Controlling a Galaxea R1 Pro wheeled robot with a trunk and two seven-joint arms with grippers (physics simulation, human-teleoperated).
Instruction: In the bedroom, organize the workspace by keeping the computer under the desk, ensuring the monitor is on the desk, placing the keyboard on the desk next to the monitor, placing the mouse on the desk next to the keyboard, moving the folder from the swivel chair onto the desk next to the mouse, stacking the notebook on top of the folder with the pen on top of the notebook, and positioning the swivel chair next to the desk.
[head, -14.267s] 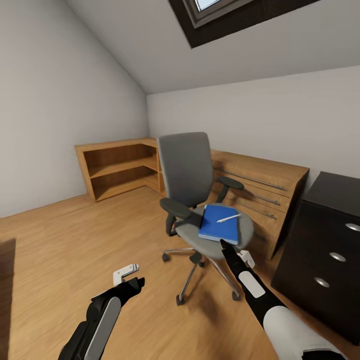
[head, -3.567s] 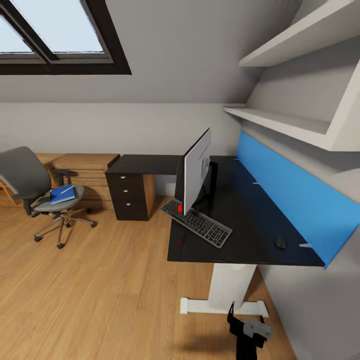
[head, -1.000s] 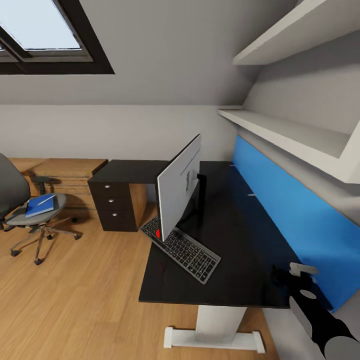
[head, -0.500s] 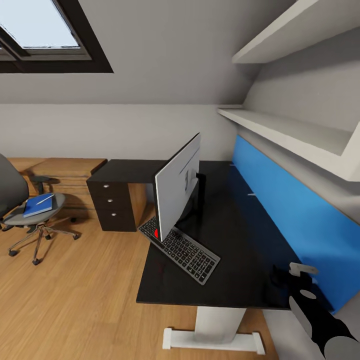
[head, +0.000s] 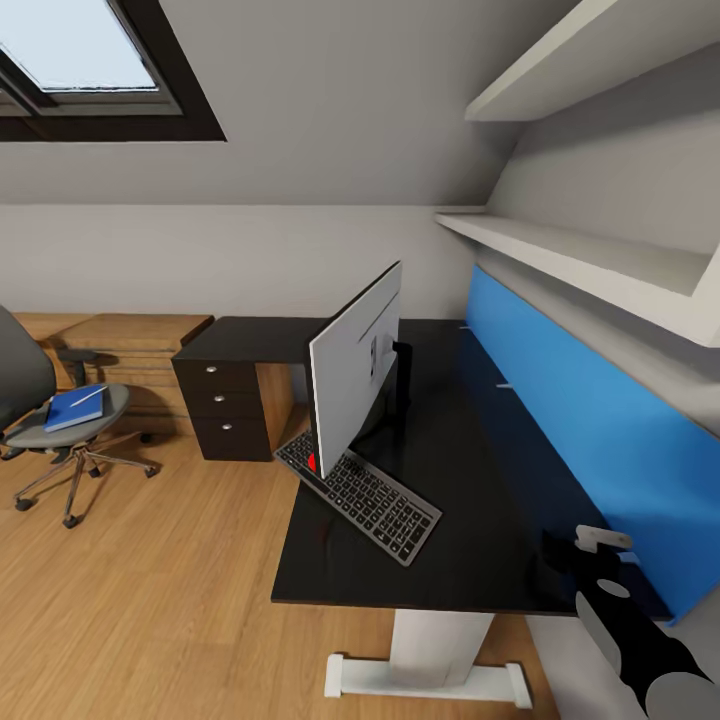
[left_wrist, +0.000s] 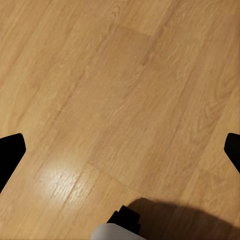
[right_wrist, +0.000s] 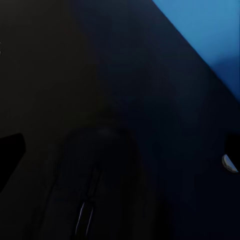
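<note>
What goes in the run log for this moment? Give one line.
right pincer: open, above mouse on desk | left pincer: open, over floor | folder, pen: on chair

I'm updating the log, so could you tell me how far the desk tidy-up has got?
Done: the monitor and keyboard sit together on the desk. In hand: the right gripper hovers open over the mouse. Left: the folder and pen lie on the swivel chair, away from the desk.

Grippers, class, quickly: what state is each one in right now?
Left end effector: open, empty, over the wooden floor.
Right end effector: open, holding nothing, over the mouse on the desk.
</note>
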